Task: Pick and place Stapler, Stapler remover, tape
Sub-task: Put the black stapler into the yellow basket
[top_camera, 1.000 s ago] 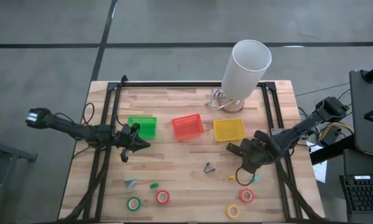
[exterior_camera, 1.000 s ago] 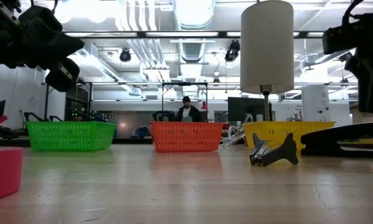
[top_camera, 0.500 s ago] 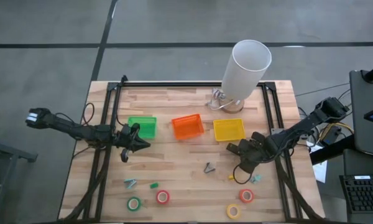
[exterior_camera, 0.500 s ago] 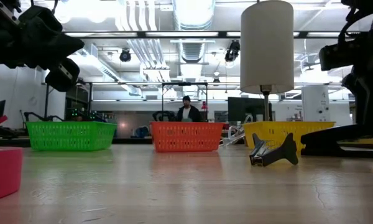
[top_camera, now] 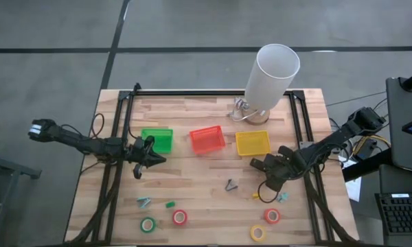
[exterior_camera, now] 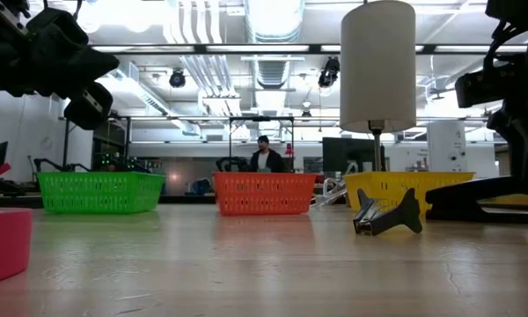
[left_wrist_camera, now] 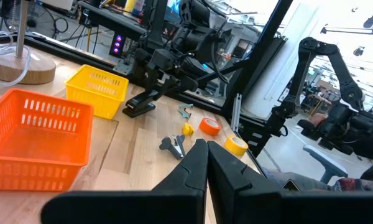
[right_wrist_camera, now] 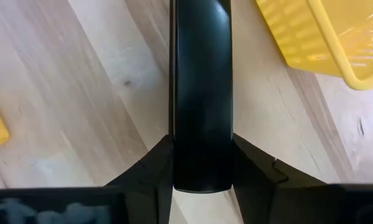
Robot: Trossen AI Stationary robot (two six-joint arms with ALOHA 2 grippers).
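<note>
The dark bar-shaped stapler [top_camera: 258,163] lies flat on the wood just near of the yellow bin [top_camera: 253,143]; in the low view the stapler [exterior_camera: 471,199] rests on its underside. My right gripper [top_camera: 270,169] is down over its right end, shut on it. The grey staple remover [top_camera: 231,184] lies left of it. Tape rolls sit near the front edge: green [top_camera: 147,224], red [top_camera: 180,217], red [top_camera: 272,215] and yellow [top_camera: 258,233]. My left gripper [top_camera: 148,159] hovers shut beside the green bin [top_camera: 156,140]. My right gripper pinches the stapler's end [right_wrist_camera: 202,177] between its two fingers [right_wrist_camera: 150,171], one on each long side, the fingers lying along the bar. They come down from above, slanting in from the table's right. The stapler [right_wrist_camera: 201,87] still lies flat on the table.
A red bin [top_camera: 207,139] stands between the green and yellow ones. A tall white lamp [top_camera: 271,75] rises at the far edge on a wooden base. Small teal [top_camera: 143,202], green [top_camera: 170,204] and yellow [top_camera: 256,195] bits lie near the tape. Black rails run along both table sides.
My right gripper has come down from above, settling over the stapler's right end; in the last half second it has barely moved. The stapler has stayed on the table.
</note>
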